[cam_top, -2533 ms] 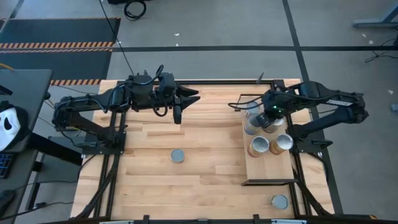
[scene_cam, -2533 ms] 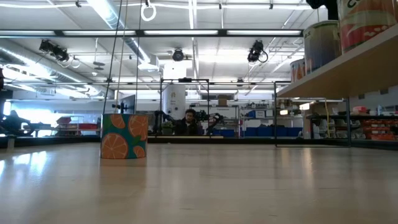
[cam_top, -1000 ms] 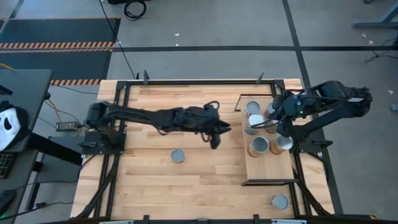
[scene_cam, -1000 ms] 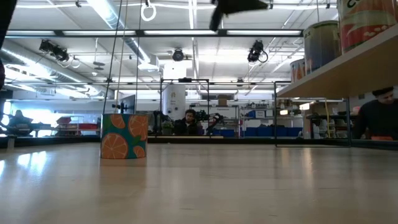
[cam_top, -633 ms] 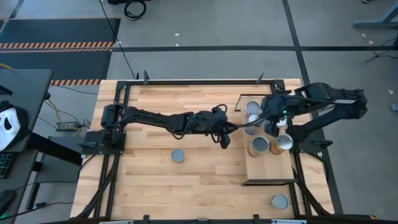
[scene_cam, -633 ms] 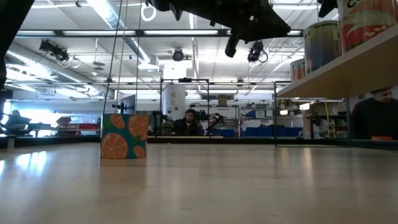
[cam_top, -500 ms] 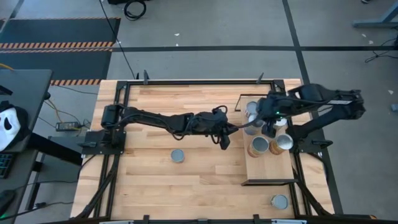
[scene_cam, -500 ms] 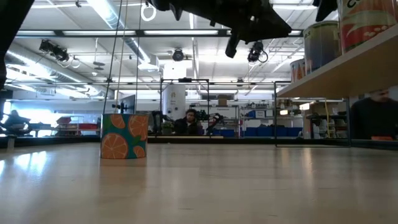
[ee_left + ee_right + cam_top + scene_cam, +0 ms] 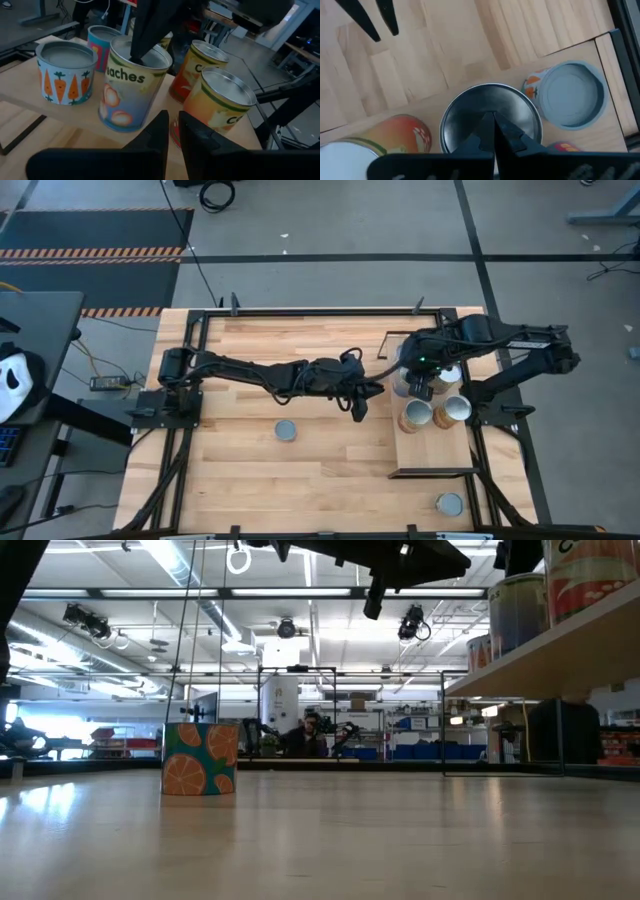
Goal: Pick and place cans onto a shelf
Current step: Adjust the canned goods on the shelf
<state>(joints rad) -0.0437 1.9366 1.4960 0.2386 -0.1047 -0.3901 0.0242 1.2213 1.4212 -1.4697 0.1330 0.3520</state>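
The left end effector [image 9: 360, 406] is reaching across the counter [image 9: 250, 470] toward 3 o'clock, hanging just short of the shelf [image 9: 432, 452], its fingers [image 9: 161, 131] nearly closed and gripping nothing. The right end effector [image 9: 421, 388] is poised over the cluster of cans at the shelf's 12 o'clock end, its fingers pressed fully together and its tip pointing down into the top of the peaches can [image 9: 131, 82]; whether it is touching the lid is not clear.

Beside that can on the shelf are sitting a carrot-patterned can [image 9: 66, 71], a pink-and-blue can [image 9: 102, 39] and two orange-labelled cans [image 9: 216, 102], all upright and close together. Two cans are lying off the shelf on the counter: an orange-slice-patterned can [image 9: 200, 758] at about 8 o'clock of the left end effector, and a grey-topped can [image 9: 449, 504] at 6 o'clock of the shelf.
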